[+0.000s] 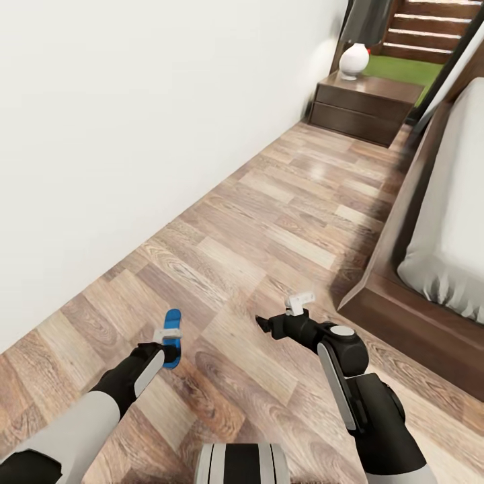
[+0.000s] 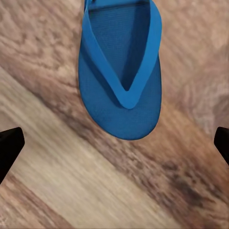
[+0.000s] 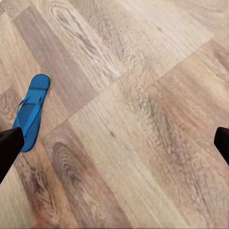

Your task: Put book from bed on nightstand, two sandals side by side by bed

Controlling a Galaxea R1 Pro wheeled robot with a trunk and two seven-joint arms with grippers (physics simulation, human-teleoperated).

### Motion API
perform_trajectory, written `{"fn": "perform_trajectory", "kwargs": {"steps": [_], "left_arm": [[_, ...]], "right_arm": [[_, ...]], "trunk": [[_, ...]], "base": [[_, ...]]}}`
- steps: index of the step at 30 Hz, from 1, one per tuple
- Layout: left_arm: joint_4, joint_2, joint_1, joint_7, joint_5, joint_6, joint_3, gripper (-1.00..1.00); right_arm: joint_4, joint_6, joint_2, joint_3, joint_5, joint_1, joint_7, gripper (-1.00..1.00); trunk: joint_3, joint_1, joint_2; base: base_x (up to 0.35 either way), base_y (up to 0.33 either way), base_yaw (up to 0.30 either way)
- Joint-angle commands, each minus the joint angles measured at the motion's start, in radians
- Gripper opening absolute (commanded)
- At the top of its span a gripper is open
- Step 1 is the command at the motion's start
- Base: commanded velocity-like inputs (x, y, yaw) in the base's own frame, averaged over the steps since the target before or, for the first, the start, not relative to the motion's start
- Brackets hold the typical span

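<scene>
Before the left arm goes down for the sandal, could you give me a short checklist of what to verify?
1. Left gripper open: ok, fingertips at both edges of the left wrist view, wide apart.
2. Sandal lined up: ok, roughly centred between the fingers, flat on the floor, strap up.
3. Gripper down at the sandal: not ok, sandal lies beyond the fingertips.
4. Right gripper free: ok, open, holding nothing.
5. Second sandal located: cannot tell, one sandal in sight.
6. Bed side floor free for placing: ok, bare planks beside the frame.
</scene>
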Motion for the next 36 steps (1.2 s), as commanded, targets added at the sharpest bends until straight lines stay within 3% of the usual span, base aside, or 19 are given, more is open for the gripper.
{"fn": "perform_trajectory", "kwargs": {"steps": [1,8,25,36], "left_arm": [[-0.002,0.001,-0.001,0.009,0.011,0.002,-0.008,1.0],[-0.002,-0.004,0.0,0.009,0.013,-0.001,-0.008,1.0],[-0.002,-0.006,0.02,0.005,0.013,-0.026,-0.001,1.0],[0.0,0.0,0.029,-0.005,0.015,-0.051,0.002,1.0]], "right_arm": [[-0.001,0.005,0.0,0.0,0.0,0.0,0.002,1.0],[-0.001,0.003,0.0,0.008,0.0,0.001,0.0,1.0],[-0.001,0.002,0.0,0.014,0.0,0.002,0.001,1.0],[-0.001,0.002,0.0,0.015,0.0,0.002,0.002,1.0]], "trunk": [[-0.005,0.0,-0.001],[-0.032,0.003,-0.002],[-0.032,0.003,-0.002],[-0.032,0.003,-0.002]], "base": [[0.0,0.0,0.0],[0.0,0.0,0.0],[0.016,0.0,0.0],[0.236,0.0,0.0]]}}
